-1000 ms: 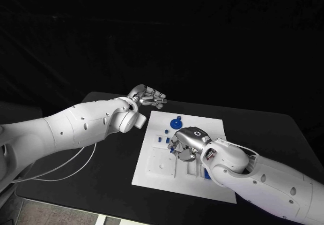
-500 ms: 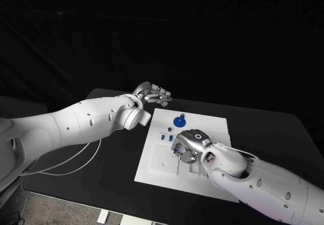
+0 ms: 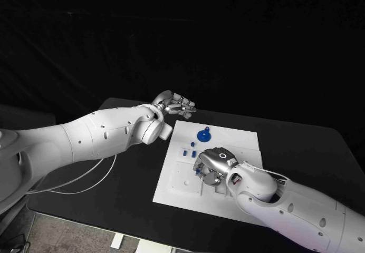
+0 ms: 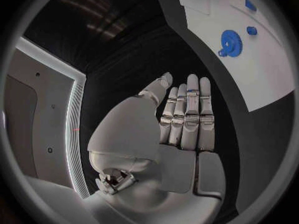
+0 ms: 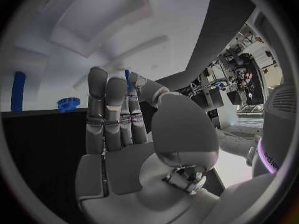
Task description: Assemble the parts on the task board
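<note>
task board: white plate mid-bench | left hand: fingers straight and together, holds nothing, over the bench just beyond the board's far-left corner | right hand: low over the board's middle, pinches a thin blue part at its fingertips | blue gear: on the board's far end

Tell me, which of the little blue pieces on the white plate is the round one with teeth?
The blue gear at the far end of the task board, away from the robot. It is a round toothed disc; the other blue parts nearby are small narrow pieces.
</note>
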Tool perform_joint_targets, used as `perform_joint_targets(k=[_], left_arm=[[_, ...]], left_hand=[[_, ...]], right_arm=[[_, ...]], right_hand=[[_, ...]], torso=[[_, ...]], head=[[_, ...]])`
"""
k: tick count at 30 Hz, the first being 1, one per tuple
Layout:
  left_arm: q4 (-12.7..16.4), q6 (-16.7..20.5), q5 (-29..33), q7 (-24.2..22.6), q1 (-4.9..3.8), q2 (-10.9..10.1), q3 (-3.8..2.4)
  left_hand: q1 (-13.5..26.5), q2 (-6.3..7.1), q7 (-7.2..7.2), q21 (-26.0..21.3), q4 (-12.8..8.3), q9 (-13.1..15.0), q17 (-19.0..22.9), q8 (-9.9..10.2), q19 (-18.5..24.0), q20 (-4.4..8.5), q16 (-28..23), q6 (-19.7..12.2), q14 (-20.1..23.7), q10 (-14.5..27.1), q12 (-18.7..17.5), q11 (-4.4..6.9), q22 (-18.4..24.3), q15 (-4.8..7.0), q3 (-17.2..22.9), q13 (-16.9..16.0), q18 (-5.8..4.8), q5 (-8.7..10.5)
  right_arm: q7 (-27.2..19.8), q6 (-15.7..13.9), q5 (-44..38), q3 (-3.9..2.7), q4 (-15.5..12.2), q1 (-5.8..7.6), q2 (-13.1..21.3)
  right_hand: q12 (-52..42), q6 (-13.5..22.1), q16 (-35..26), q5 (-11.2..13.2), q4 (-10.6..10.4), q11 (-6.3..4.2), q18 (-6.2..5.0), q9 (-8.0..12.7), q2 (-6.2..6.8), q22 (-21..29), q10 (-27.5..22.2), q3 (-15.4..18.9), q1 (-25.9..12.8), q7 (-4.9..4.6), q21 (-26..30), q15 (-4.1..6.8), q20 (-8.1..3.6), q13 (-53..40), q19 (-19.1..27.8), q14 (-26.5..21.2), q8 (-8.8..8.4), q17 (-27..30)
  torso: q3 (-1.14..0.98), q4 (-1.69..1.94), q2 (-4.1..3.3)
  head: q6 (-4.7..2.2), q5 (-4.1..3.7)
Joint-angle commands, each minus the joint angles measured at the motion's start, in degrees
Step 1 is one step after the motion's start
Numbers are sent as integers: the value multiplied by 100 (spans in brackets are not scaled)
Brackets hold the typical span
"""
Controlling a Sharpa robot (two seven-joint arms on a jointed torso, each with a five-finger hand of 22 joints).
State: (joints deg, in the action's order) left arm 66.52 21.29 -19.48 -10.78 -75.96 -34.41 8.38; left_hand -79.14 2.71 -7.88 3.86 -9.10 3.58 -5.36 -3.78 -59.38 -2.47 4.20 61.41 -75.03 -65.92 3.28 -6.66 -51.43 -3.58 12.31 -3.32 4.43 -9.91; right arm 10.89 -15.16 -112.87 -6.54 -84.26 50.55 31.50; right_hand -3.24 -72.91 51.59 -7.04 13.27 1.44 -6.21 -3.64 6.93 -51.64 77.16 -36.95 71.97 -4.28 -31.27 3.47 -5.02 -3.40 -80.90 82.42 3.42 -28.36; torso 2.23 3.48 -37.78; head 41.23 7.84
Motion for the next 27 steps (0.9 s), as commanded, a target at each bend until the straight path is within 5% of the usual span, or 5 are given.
perform_joint_targets(k=[1, 27], left_arm=[[10, 25, 41, -70, -7, 16, -6], [12, -9, 41, -34, -7, 16, -7]], left_hand=[[16, -38, -9, 1, 15, 3, 8, 14, -8, -19, -10, -45, 40, 32, 2, 6, 5, -20, -34, 0, -41, 9], [23, -36, -13, 2, 28, 3, 12, 14, -15, -25, -12, -62, 53, 50, 2, 0, 78, -27, -46, 0, -39, 9]], right_arm=[[-38, 26, -84, 12, 1, -5, -10], [48, 188, -104, 92, 76, -4, -66]], right_hand=[[-14, -42, 5, 25, 7, -3, -74, -6, -31, -5, 34, -24, 7, -12, 15, 33, -4, -6, -38, -1, 19, 4], [-15, -35, -16, 12, 25, -2, -64, -6, -49, -103, 30, -3, -15, -15, 145, 32, -4, -6, -65, -3, 19, 35]], torso=[[6, 0, 5], [3, -4, 2]], head=[[6, 14], [36, 6]])
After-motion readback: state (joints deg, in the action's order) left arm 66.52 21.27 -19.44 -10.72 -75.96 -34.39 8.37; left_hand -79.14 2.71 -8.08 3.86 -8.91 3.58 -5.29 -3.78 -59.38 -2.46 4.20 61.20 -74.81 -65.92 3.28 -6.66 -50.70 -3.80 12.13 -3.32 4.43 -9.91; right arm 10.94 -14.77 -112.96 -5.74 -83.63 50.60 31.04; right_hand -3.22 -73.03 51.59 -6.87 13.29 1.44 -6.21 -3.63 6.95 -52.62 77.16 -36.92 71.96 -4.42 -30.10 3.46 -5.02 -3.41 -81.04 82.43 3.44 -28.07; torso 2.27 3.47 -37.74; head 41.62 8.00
